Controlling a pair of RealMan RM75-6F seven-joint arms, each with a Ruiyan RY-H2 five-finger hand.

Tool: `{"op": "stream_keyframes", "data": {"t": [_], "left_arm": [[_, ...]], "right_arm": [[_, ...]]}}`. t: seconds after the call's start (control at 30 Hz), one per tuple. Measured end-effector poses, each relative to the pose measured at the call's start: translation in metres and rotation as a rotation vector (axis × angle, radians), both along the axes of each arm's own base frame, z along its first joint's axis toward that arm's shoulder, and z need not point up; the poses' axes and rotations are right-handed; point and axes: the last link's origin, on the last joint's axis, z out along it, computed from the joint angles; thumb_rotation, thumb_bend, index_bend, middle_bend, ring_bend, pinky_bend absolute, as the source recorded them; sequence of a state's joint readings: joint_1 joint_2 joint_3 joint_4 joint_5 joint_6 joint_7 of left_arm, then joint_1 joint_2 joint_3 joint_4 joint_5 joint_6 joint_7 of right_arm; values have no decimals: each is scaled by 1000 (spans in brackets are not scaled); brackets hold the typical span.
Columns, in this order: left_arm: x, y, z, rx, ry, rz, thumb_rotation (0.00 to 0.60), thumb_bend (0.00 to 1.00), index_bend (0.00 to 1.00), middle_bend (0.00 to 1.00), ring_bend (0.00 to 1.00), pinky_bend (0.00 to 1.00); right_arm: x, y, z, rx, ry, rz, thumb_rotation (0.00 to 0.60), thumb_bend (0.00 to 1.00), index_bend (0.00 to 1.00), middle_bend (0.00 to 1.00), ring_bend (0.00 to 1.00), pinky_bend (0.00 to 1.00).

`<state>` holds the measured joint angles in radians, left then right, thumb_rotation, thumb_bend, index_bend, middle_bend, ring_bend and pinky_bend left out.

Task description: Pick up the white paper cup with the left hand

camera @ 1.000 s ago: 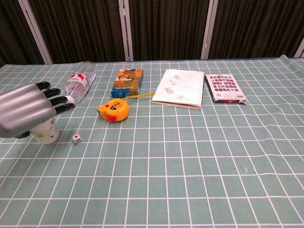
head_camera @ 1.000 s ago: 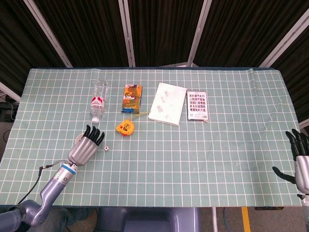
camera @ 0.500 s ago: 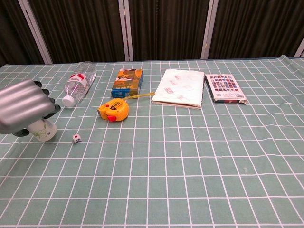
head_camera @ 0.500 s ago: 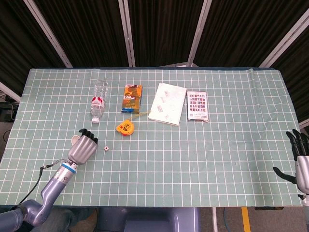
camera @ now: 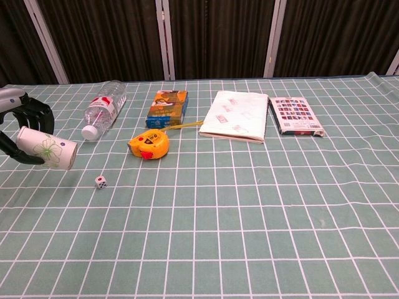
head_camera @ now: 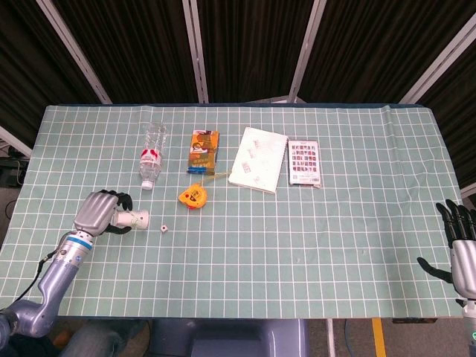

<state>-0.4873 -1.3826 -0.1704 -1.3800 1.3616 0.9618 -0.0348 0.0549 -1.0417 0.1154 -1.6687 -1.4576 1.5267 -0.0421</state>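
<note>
The white paper cup (head_camera: 134, 219) (camera: 48, 149), printed with a green flower, is held on its side above the table, its mouth pointing right. My left hand (head_camera: 99, 211) (camera: 17, 121) grips it near the base, fingers curled around it, at the table's left edge. At the far right, off the table's near corner, my right hand (head_camera: 462, 245) hangs with fingers spread and nothing in it; the chest view does not show it.
A small white die (head_camera: 163, 227) (camera: 100, 181) lies just right of the cup. Further back lie a clear bottle (head_camera: 152, 154), a yellow tape measure (head_camera: 193, 197), an orange box (head_camera: 203, 151), a white booklet (head_camera: 258, 159) and a patterned packet (head_camera: 305, 163).
My left hand closed on the cup, lifted it off the table and turned it onto its side. The right hand barely moved.
</note>
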Motion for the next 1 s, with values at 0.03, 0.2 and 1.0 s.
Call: {"op": "stream_keyframes", "data": {"t": [0.03, 0.2, 1.0], "left_arm": [[-5, 2, 1, -23, -64, 43, 600, 0, 492, 462, 399, 394], [-29, 15, 7, -79, -193, 177, 600, 0, 487, 455, 394, 388], [-6, -7, -1, 38, 441, -191, 600, 0, 40, 0, 0, 0]], "right_arm": [[0, 0, 0, 0, 1, 0, 600, 0, 0, 0, 0, 0], [0, -1, -1, -1, -1, -1, 600, 0, 0, 0, 0, 0], [1, 1, 5, -12, -28, 15, 600, 0, 0, 0, 0, 0]]}}
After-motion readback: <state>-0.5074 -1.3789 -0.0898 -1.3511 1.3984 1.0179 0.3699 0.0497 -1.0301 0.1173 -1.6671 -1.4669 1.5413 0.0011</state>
